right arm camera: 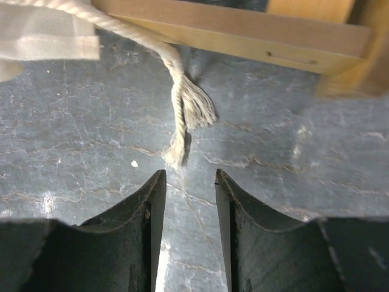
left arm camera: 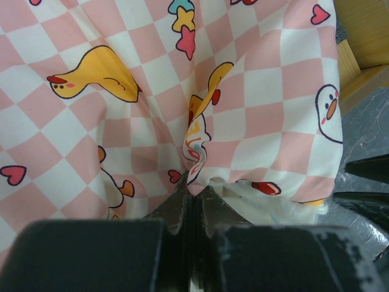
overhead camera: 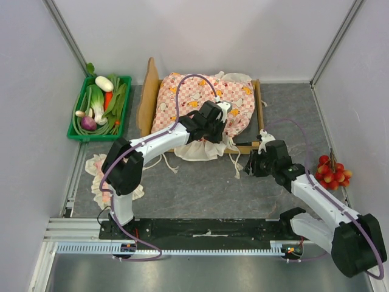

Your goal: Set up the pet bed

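The light-wood pet bed [overhead camera: 148,97] stands at the back middle, headboard on the left. The pink-checked mattress [overhead camera: 237,100] with orange duck prints lies across it, its near edge hanging over the front rail. My left gripper [overhead camera: 214,123] is shut on a pinched fold of the mattress [left arm camera: 200,170] near the bed's front rail. My right gripper [overhead camera: 250,165] is open and empty, low over the grey table just in front of the bed's front right corner; its fingers [right arm camera: 155,201] point at a frayed cream tie cord [right arm camera: 182,103] below the wooden rail [right arm camera: 243,33].
A green tray [overhead camera: 76,135] of vegetables stands at the back left. A small pink frilled pillow [overhead camera: 97,176] lies on the table at the left, beside the left arm. A bunch of red fruit [overhead camera: 331,172] lies by the right wall.
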